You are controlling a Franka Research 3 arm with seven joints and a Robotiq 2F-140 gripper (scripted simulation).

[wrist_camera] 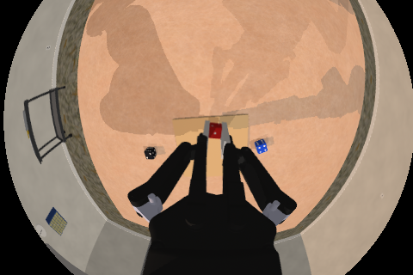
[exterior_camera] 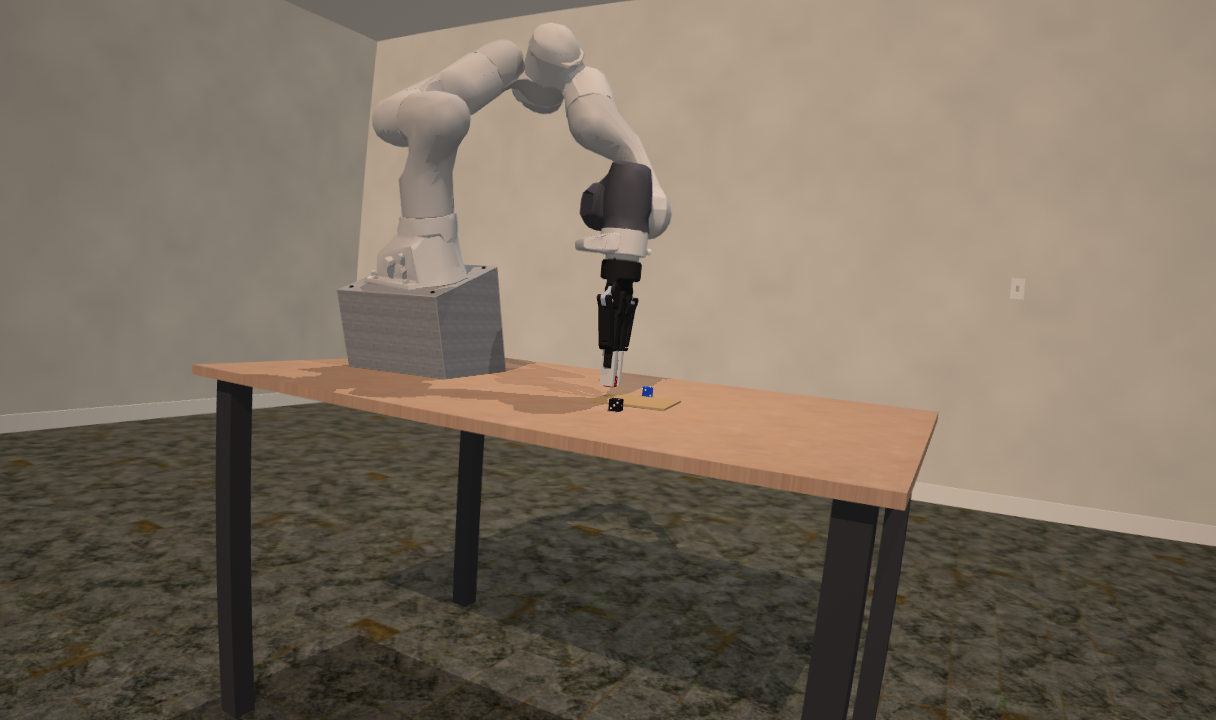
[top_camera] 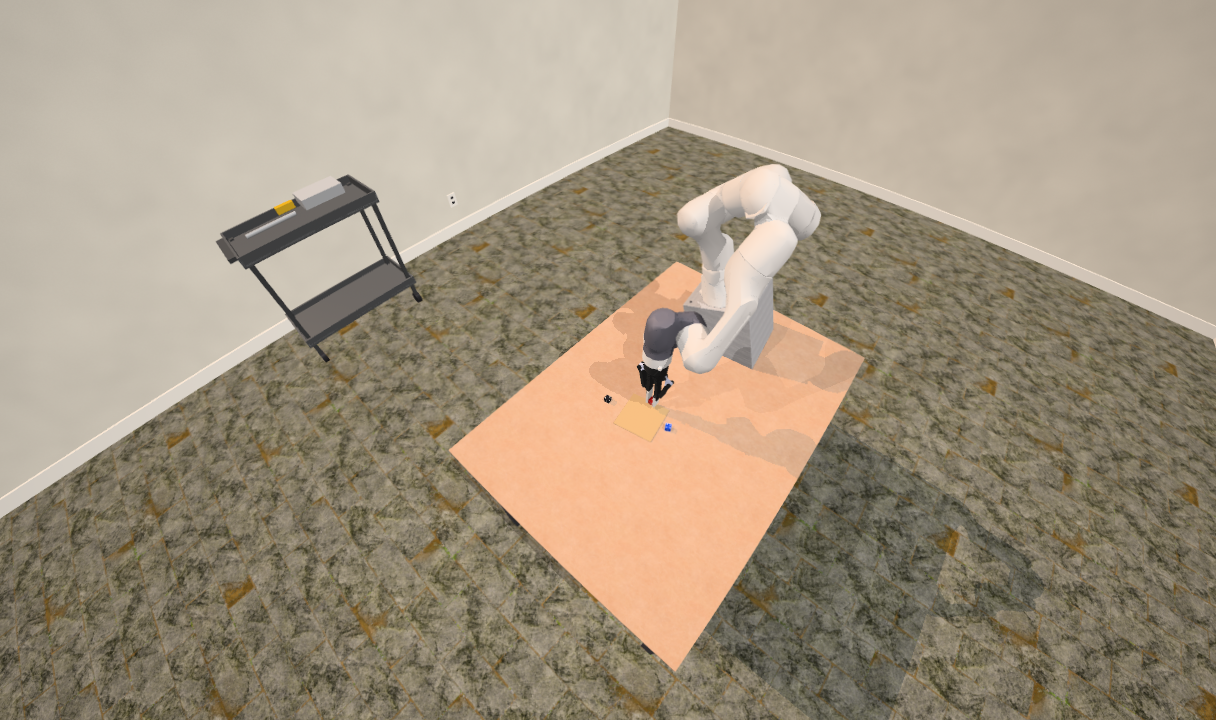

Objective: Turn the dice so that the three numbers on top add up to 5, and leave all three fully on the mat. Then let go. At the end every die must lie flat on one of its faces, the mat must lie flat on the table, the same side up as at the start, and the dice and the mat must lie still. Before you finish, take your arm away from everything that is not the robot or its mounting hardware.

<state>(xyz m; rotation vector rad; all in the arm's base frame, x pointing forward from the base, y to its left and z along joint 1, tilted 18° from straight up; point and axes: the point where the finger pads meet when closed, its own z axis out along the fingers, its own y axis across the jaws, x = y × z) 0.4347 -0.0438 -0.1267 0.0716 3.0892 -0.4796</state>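
My gripper point(wrist_camera: 215, 128) is shut on a red die point(wrist_camera: 216, 130) and holds it just above the far edge of the tan mat point(wrist_camera: 212, 143); the gripper also shows in the exterior view point(exterior_camera: 614, 380) and the top view point(top_camera: 656, 399). The mat point(top_camera: 640, 419) lies flat on the table point(top_camera: 657, 456). A blue die point(wrist_camera: 261, 146) sits on the table just off the mat's right edge, also seen in the top view point(top_camera: 667, 428) and the exterior view point(exterior_camera: 647, 391). A black die point(wrist_camera: 151, 153) point(top_camera: 608, 398) point(exterior_camera: 615, 404) lies on the table left of the mat, off it.
The robot base point(top_camera: 728, 326) stands on a grey block at the table's far end. A dark cart point(top_camera: 321, 259) stands on the floor by the wall, away from the table.
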